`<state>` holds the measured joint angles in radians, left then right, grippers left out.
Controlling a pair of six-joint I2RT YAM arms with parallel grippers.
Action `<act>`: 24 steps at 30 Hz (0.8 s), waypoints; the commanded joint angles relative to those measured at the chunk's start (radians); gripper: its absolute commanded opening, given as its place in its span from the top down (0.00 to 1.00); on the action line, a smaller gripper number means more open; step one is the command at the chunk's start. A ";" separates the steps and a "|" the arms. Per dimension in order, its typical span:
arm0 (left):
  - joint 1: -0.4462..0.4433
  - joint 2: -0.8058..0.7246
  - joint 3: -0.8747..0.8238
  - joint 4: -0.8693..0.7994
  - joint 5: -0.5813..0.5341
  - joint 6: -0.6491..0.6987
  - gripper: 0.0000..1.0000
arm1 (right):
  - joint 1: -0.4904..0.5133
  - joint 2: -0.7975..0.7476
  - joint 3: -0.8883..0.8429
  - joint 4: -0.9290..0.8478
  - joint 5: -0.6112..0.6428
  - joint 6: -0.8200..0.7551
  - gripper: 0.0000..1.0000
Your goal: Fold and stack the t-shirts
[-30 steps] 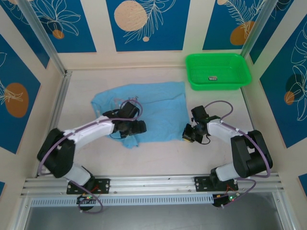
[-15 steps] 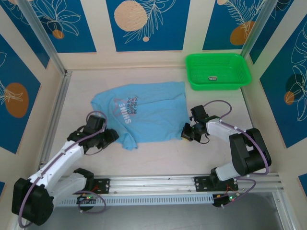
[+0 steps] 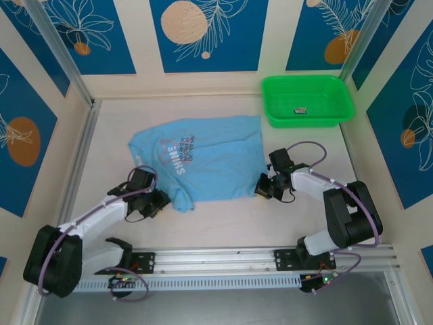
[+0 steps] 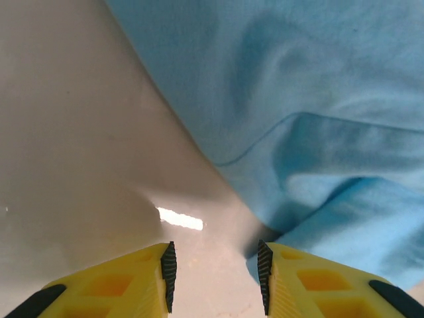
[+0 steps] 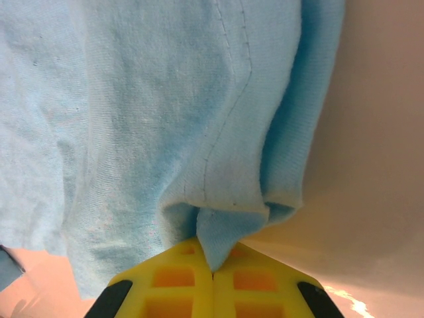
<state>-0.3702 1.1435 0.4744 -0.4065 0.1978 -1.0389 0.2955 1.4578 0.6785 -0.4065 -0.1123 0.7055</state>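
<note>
T-shirt (image 3: 216, 166) spread on bench (image 3: 230, 223), near-left of green basket (image 3: 308, 124). Right gripper (image 3: 262, 188) clenched on hem at near-right shirt corner. Left gripper (image 3: 159, 201) parted, nothing held, at shirt corner farthest from basket, cloth just beside one fingertip (image 4: 264, 262).

Risks judged:
- bare bench closed on, cloth missed
- thin pinch slipped under pull
- shirt skewed by uneven lift

Chest lettering: "SHINE" read, smaller line unreadable. Small tag (image 3: 300, 110) inside basket unreadable.

Seemingly a robotics lab enclosure: aluminium frame rail (image 3: 216, 256), blue printed wall panels (image 3: 208, 34), pale table (image 3: 230, 220).
</note>
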 commanded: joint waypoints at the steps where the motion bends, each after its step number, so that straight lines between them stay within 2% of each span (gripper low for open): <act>1: 0.005 0.052 0.048 0.054 -0.026 0.003 0.62 | 0.005 -0.012 -0.012 -0.003 -0.021 -0.017 1.00; 8: 0.008 0.145 0.113 0.055 -0.109 0.068 0.61 | 0.004 -0.016 -0.013 -0.002 -0.023 -0.020 1.00; 12: 0.008 0.232 0.153 0.024 -0.126 0.111 0.73 | 0.003 -0.021 -0.012 -0.005 -0.020 -0.022 1.00; 15: 0.009 0.267 0.155 0.019 -0.183 0.133 0.79 | 0.002 -0.029 -0.012 -0.008 -0.023 -0.023 1.00; 17: 0.013 0.278 0.172 -0.011 -0.219 0.154 0.88 | -0.003 -0.039 -0.014 -0.009 -0.025 -0.021 1.00; 19: 0.020 0.258 0.188 -0.045 -0.220 0.179 0.99 | -0.009 -0.057 -0.019 -0.009 -0.035 -0.020 1.00; 24: 0.031 0.104 0.257 -0.209 -0.266 0.254 1.00 | -0.030 -0.116 -0.029 -0.017 -0.061 -0.017 1.00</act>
<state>-0.3538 1.3323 0.6716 -0.4911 -0.0025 -0.8528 0.2787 1.3838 0.6655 -0.4080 -0.1322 0.7055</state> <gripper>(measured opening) 0.043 0.066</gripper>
